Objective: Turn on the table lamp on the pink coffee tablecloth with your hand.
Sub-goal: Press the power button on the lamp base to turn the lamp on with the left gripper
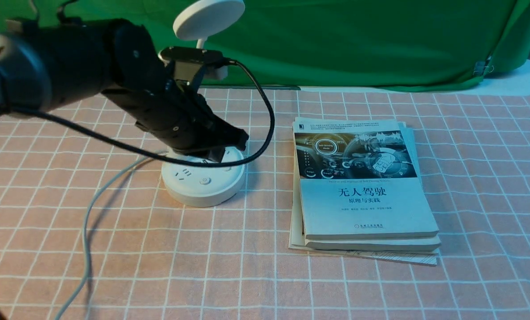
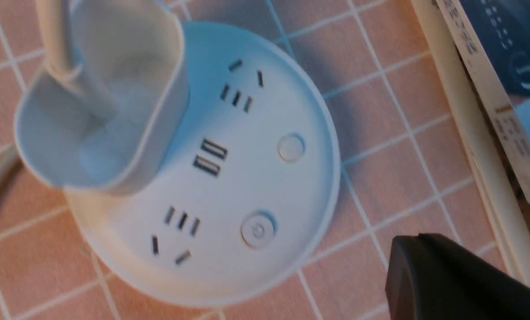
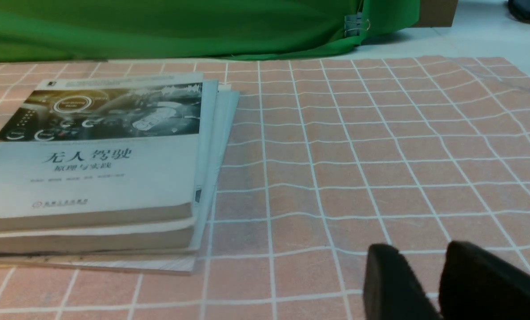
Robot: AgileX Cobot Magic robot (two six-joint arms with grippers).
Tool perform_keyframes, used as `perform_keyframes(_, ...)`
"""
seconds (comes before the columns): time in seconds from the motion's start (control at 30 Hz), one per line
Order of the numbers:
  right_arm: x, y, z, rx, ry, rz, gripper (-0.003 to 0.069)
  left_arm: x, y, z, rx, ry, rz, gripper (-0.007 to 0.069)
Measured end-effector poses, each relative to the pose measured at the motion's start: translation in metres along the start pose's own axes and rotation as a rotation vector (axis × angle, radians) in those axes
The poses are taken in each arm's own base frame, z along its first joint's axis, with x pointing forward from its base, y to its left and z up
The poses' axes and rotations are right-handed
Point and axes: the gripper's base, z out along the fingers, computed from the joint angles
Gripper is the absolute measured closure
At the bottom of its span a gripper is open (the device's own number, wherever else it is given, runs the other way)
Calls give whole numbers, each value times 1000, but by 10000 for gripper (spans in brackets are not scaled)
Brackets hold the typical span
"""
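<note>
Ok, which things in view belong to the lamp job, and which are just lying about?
Part of the job:
- table lamp
- pink tablecloth
- left gripper, over the lamp base

Not part of it:
- stack of books
- green backdrop cloth
- metal clip on the backdrop

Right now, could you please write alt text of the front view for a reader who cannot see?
The robot's left hand hangs over the round base of a white lamp, its cable looping in front. To the right, a stack of books lies on a pink checked tablecloth, before a green cloth.
</note>
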Motion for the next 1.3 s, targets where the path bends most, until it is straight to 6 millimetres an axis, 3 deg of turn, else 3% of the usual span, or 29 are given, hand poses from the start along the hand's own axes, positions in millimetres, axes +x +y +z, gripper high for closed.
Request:
perform_keyframes(0.2,0,0,0,0,-1,0,421,-14,10,35,-51,33,2,629)
perform_keyframes(0.43,0,0,0,0,-1,0,421,-8,15,64,-57,88,-9,629)
perform_keyframes(1.3,0,0,0,0,0,0,421,-4,20,89,-62,108,-39,629)
